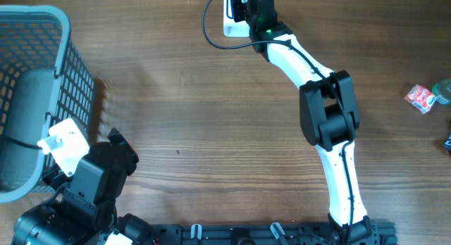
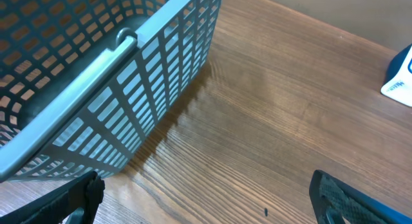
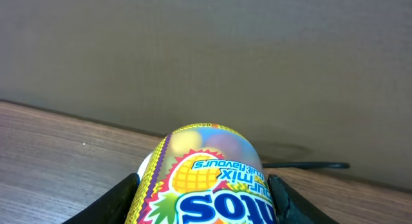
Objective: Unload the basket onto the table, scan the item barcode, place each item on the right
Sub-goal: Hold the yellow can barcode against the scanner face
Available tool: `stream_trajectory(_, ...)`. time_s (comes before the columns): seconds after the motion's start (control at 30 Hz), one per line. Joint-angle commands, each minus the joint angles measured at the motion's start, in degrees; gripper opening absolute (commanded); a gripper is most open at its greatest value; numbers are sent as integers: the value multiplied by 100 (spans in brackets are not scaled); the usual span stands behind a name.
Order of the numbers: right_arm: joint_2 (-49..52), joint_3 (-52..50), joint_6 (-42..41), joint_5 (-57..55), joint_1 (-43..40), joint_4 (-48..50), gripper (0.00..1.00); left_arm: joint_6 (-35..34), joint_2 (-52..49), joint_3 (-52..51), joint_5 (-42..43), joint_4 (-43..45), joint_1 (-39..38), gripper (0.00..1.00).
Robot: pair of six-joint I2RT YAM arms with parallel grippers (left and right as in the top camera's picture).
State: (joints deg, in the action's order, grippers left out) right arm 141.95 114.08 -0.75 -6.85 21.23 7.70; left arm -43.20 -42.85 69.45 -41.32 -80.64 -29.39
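- Well, the right claw [image 3: 206, 197] is gripping a candy tub [image 3: 206, 163] at the far edge of the tabletop [image 1: 211, 118];
- the tub's long axis is running along the claw, rounded end facing the wall [image 3: 206, 56], label upside down;
- the left claw [image 2: 206, 203] is gaping wide beside the basket [image 2: 96, 89].

Soft even light, faint shadows.

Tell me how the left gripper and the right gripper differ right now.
The left gripper is wide open and empty, while the right gripper is shut on a colourful candy tub. The left gripper sits high near the robot's base beside the blue-grey basket; the right gripper reaches out to the far edge of the table. Both are dark and two-fingered.
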Motion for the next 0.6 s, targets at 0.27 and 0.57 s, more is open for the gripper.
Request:
stream_trajectory(0.27,297,70,264,63,28,485,41,-57,9,-33,-188,-2,33,100)
stream_trajectory(0.57,-61,70,535,48,109,26,38,-57,9,-33,-210,-4,33,100)
